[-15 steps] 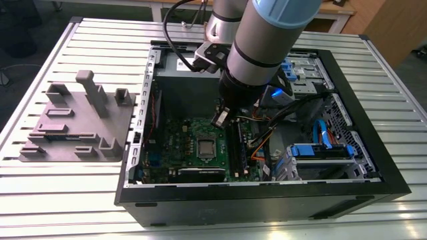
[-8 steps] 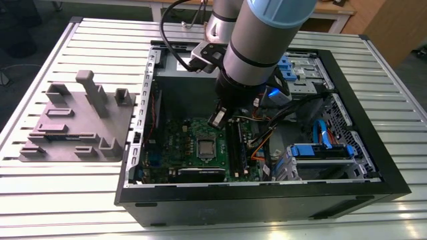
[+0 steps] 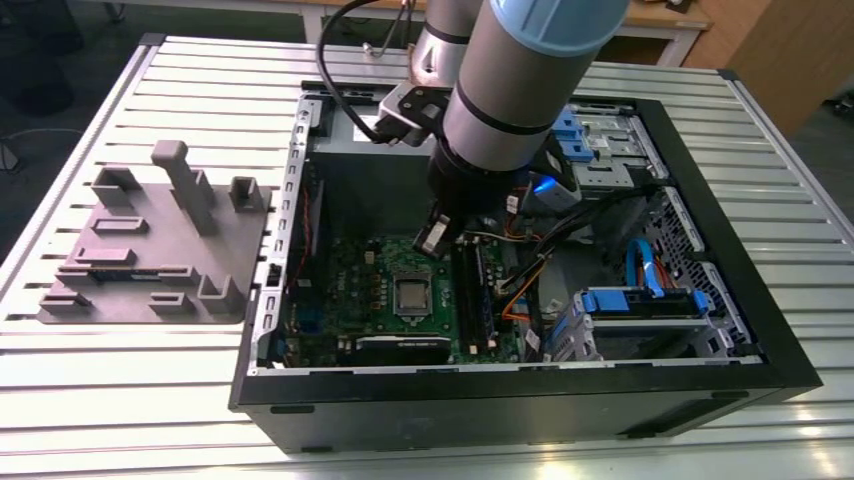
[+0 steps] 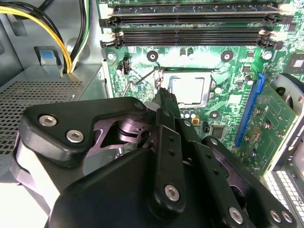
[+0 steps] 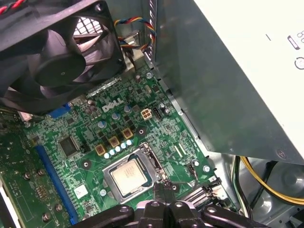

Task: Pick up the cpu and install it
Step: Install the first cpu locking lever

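Fingers point(image 4: 167, 102) are seen pressed together, empty, just beside the cpu point(image 5: 128, 175) seated in the socket point(image 5: 145, 153).

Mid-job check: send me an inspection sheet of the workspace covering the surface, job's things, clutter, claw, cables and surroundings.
Surface: silver slatted metal table, carrying an open black computer case.
Job's things: small silvery square cpu lies flat inside the metal-framed socket on the green motherboard.
Clutter: grey moulded fixture tray on the table, at the exterior view's left of the case.
Claw: black claw shut, nothing seen in it, its tip at the socket's edge beside the cpu.
Cables: yellow and black wire bundle beside the perforated grey metal box.
Surroundings: wooden furniture behind the table.
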Robot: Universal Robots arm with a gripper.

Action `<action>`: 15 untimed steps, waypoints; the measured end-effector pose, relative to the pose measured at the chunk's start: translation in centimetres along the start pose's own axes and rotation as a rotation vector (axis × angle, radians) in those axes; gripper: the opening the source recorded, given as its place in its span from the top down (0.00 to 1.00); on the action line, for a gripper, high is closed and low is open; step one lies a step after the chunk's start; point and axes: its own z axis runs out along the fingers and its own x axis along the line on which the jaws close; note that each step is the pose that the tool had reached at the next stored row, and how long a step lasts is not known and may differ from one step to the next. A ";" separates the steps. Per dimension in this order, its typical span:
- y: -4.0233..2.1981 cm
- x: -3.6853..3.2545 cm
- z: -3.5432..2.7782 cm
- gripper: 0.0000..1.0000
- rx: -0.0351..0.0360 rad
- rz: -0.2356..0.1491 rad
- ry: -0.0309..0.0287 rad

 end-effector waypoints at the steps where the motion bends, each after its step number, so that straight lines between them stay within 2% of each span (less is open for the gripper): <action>1: 0.00 0.00 0.00 0.90 0.0000 0.000 0.0000; 6: 0.00 0.00 0.00 0.90 0.0000 0.000 0.0001; 15: -0.57 -0.45 -0.22 0.90 -0.0003 0.000 0.0005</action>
